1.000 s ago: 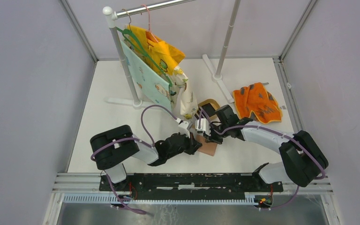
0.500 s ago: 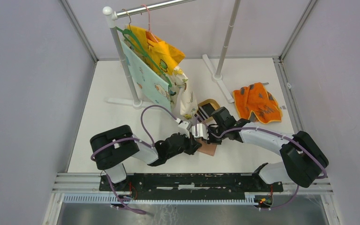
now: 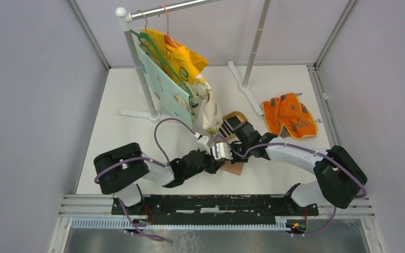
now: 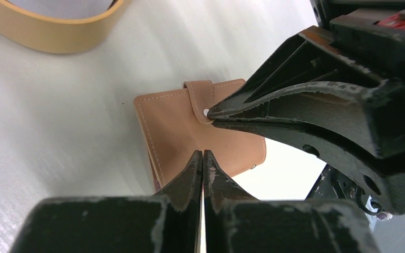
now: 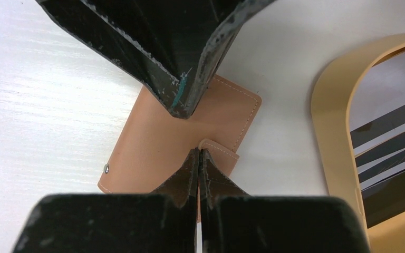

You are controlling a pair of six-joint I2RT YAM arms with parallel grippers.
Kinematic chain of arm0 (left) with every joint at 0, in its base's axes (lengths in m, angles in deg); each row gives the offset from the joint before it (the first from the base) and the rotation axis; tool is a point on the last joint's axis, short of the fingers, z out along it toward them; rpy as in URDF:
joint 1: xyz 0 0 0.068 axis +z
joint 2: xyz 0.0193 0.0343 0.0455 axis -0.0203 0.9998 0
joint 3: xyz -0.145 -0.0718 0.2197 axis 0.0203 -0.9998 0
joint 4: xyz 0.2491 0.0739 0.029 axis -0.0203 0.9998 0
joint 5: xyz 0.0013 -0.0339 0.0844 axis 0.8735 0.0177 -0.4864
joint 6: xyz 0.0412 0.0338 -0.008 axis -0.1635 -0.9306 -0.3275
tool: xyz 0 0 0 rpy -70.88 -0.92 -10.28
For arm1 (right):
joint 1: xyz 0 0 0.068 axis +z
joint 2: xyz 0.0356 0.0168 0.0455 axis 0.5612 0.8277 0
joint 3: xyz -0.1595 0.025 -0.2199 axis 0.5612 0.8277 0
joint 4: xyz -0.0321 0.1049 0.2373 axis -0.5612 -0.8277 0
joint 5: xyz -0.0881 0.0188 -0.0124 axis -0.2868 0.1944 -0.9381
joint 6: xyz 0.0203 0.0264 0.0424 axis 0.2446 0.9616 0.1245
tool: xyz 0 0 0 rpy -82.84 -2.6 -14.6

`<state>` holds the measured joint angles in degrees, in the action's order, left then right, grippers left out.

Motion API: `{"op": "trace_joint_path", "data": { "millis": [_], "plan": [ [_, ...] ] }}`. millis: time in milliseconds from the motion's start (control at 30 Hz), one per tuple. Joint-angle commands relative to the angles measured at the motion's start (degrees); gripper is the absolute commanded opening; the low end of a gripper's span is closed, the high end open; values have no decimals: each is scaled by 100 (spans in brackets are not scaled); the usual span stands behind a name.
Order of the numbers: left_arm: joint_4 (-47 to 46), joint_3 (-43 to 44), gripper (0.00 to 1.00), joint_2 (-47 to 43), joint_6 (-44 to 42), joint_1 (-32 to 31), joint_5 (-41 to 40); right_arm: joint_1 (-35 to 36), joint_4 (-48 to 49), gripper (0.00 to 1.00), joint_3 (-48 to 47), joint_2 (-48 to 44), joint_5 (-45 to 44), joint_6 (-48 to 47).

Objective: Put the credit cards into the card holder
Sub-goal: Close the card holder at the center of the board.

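Find the card holder [image 4: 171, 126] lying flat on the table [image 4: 58, 132], outer cover up. The left gripper [image 4: 203, 154] has its fingers pressed together, tips over the card holder's cover. The right gripper [image 5: 199, 153] is likewise closed tight, tips at the card holder's strap tab [image 5: 220, 149]. The credit cards [image 5: 387, 150] lie in the tan dish [image 5: 327, 110], just beside the card holder.
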<state>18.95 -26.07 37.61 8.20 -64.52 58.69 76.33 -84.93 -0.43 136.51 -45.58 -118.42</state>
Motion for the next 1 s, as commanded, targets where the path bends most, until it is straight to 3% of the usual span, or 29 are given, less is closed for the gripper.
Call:
{"op": "trace_joint_path", "data": {
  "millis": [0,967],
  "plan": [
    [9,-122,5,-401,89,24,-295,122,-694,0,72,403,-260,-39],
    [1401,-591,5,-2080,-96,32,-936,433,-940,0,752,261,-675,-273]
  ]
}}
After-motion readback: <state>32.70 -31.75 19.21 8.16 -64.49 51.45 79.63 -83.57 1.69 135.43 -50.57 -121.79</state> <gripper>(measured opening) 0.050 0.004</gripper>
